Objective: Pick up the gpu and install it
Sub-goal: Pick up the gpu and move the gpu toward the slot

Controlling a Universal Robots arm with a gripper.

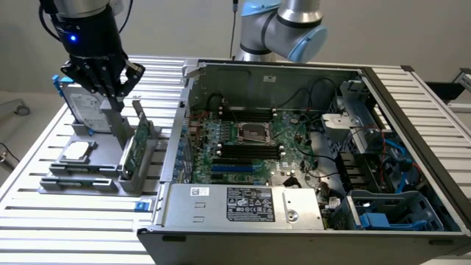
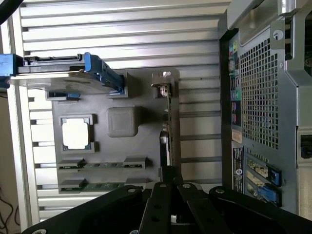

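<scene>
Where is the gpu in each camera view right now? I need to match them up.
Exterior view: the gpu stands on edge in the grey holder, to the exterior view's left of the open computer case.
Wrist view: the gpu is seen edge-on, between the holder's pockets and the case.
Shared landmark: the square silver chip in the holder.

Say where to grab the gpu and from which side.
Take the gpu by its upper long edge, probably mid-length, coming straight down. It stands on edge in the gray holder, lower edge slotted in, top free; pinch across its thin flat faces, clear of the silver bracket.
</scene>
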